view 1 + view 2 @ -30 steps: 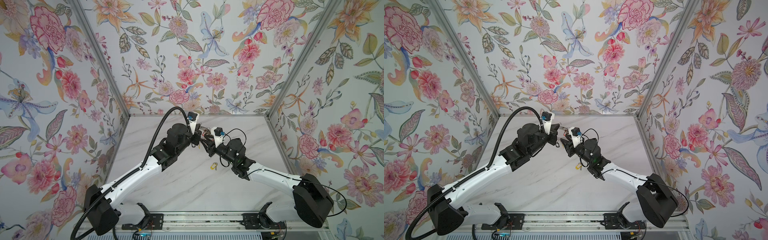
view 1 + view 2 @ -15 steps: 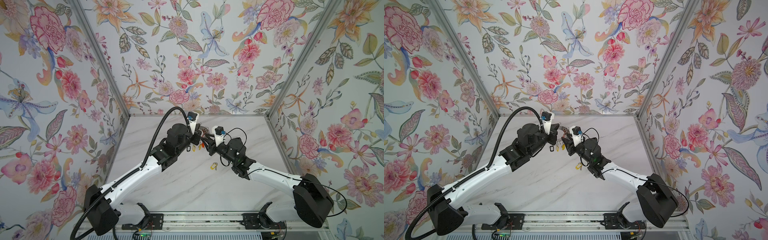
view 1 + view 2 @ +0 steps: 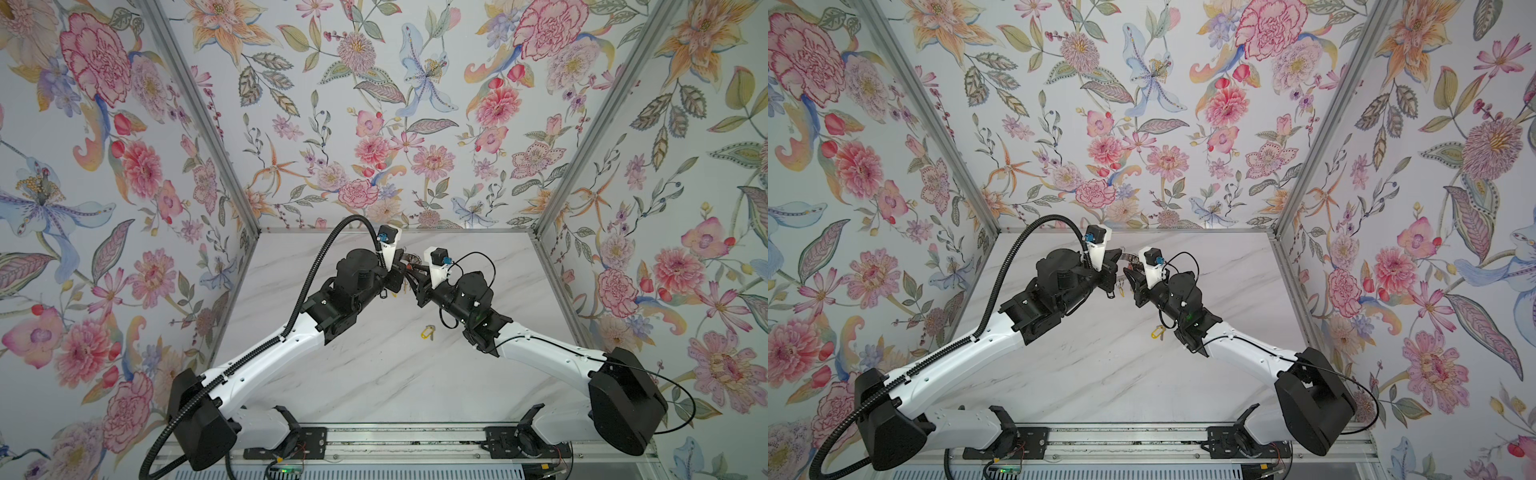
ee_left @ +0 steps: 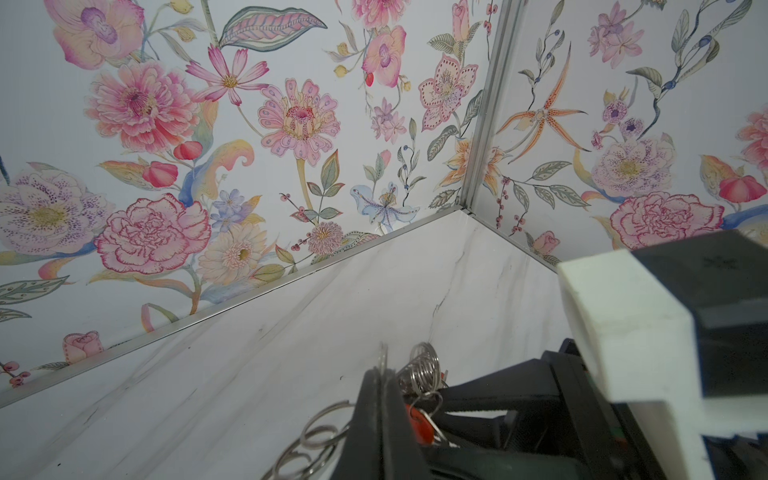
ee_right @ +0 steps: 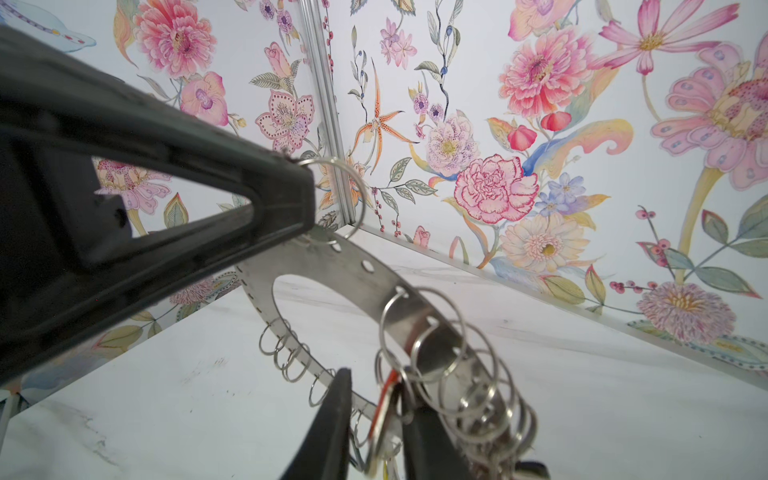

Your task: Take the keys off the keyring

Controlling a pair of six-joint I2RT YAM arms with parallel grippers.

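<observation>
The keyring (image 5: 357, 266), a flat grey metal disc fringed with wire loops, hangs in the air between both arms and shows small in both top views (image 3: 411, 259) (image 3: 1129, 259). My left gripper (image 4: 382, 374) is shut on the disc's rim, as the right wrist view also shows (image 5: 305, 208). My right gripper (image 5: 376, 386) stands slightly apart around a red-tagged key (image 5: 384, 399) hanging from a loop. One finger (image 5: 419, 432) lies against the tag and a thin gap remains at the other. The red tag also shows in the left wrist view (image 4: 419, 424). A yellow-tagged key (image 3: 427, 332) lies loose on the table.
Another yellow-tagged key (image 3: 1121, 289) and a small black clip (image 3: 1109, 294) dangle below the ring. The marble table (image 3: 374, 374) is boxed in by floral walls on three sides. Both arms meet near the back middle, and the arm-mount rail (image 3: 395, 436) runs along the front.
My right gripper's jaws have narrowed around the red-tagged key. The left gripper keeps its hold on the keyring. The loose yellow-tagged key has not moved.
</observation>
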